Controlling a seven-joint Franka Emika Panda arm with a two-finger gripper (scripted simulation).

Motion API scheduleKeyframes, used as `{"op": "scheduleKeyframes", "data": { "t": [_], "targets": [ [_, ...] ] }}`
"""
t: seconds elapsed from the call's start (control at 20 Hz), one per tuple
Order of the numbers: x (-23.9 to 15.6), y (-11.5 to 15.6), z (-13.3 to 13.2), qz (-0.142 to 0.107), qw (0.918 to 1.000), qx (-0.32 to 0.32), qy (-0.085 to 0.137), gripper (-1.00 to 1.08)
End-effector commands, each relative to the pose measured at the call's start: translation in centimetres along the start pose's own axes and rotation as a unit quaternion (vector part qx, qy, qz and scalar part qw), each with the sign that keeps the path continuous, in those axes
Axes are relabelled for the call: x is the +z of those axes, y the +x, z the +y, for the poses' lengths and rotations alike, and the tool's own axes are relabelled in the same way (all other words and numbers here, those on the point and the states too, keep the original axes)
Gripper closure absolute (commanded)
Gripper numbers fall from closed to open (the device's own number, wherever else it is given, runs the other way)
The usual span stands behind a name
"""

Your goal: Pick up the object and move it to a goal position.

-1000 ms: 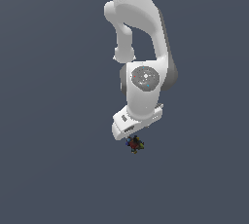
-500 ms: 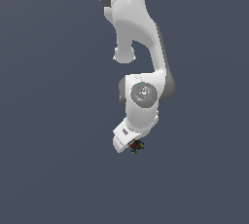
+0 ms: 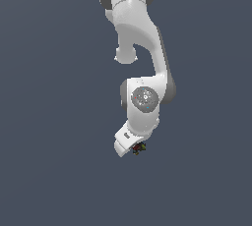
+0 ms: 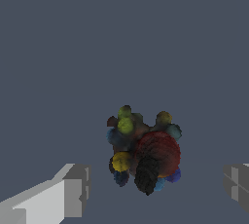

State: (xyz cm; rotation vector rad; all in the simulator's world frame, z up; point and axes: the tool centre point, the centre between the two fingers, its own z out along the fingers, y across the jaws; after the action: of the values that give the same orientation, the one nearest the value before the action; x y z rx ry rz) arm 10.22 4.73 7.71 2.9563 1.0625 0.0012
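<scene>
The white arm (image 3: pixel 142 63) is seen hanging down from twelve o'clock in the exterior view, bent at the round grey-capped joint (image 3: pixel 144 98) and ending low in the frame against a plain blue-grey backdrop. At its lower end the gripper (image 3: pixel 134 149) is tilted, its white body angled toward seven o'clock. The clump (image 3: pixel 139 148) is found right at the gripper's tip, at about four o'clock from the white hand body; only a small dark speck with red and green touches can be made out there.

From the wrist view far more is shown. The clump (image 4: pixel 143 151) is seen as a lumpy dark ball with a large red dome, yellow and green knobs, and blue patches along its edge. It is placed between the two fingers (image 4: pixel 73 189), yet clear grey gaps are visible on both sides, so no contact is seen. One finger is shown at eight o'clock from the clump, the other at three o'clock and cut off by the frame edge. The fingers are spread wide, well beyond the clump's width, and nothing is clamped. Whether the clump is resting on a surface cannot be told, as the backdrop is featureless.
</scene>
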Motion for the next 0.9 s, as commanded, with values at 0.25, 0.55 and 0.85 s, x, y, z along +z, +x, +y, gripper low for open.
{"op": "scheduleKeyframes", "data": {
  "t": [0.25, 0.55, 0.85],
  "targets": [
    [3.6, -0.1, -0.1, 0.000, 1.0000, -0.002, 0.000, -0.92],
    [4.9, 0.0, 0.0, 0.000, 1.0000, -0.002, 0.000, -0.92],
    [4.7, 0.0, 0.0, 0.000, 1.0000, -0.002, 0.000, 1.08]
  ]
}}
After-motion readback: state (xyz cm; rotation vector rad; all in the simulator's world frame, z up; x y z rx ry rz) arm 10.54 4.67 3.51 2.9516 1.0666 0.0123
